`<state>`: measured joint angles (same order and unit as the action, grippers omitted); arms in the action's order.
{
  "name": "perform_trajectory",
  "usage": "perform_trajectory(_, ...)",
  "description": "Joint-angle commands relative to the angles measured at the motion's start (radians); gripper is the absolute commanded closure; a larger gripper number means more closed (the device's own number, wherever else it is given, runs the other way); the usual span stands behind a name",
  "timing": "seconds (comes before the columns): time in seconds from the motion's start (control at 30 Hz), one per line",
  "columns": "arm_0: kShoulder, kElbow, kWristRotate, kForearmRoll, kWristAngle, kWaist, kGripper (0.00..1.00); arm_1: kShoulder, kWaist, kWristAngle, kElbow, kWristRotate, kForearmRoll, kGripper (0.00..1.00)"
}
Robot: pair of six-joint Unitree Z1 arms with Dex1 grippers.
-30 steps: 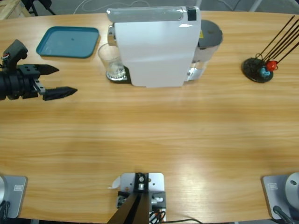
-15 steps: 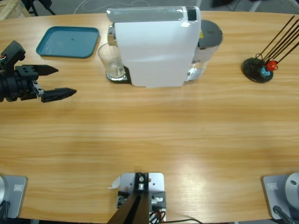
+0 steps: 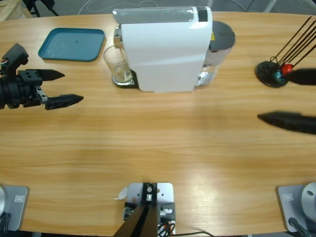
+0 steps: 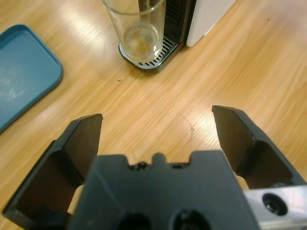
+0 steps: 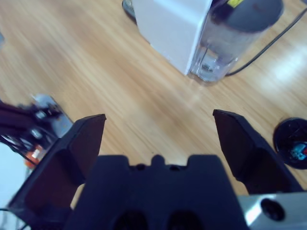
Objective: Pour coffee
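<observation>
Lining my left gripper (image 3: 63, 87), jaws wide and empty, on the glass (image 4: 137, 29); I'd straddle it squarely before closing.

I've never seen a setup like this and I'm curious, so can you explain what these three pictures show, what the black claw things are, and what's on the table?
They show two robot arms at a wooden table. One picture looks down from above; the other two come from cameras on each arm's wrist, looking along its black claw.

The left gripper comes in from the left edge, the right gripper from the right edge. Both are open and hold nothing.

On the table stand a white coffee machine with a grey water tank, a clear glass on its drip tray with a thin brown trace of coffee at the bottom, a teal tray, and a small black stand with thin sticks.
</observation>
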<state>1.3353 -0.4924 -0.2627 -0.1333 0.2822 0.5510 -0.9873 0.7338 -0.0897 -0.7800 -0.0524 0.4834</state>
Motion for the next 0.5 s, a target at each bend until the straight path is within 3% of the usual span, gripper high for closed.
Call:
perform_trajectory(0.03,-0.034,0.012,0.013,0.003,0.053,0.010,0.000,0.010,0.012,0.038,0.140,-0.032,-0.169,0.000)
perform_trajectory(0.23,-0.131,0.027,0.040,0.022,0.051,0.016,0.000,-0.039,0.011,0.075,0.188,-0.017,-0.279,0.000)
perform_trajectory(0.5,-0.187,0.056,0.066,0.021,0.034,0.017,0.000,-0.021,0.010,0.136,0.217,0.016,-0.313,0.000)
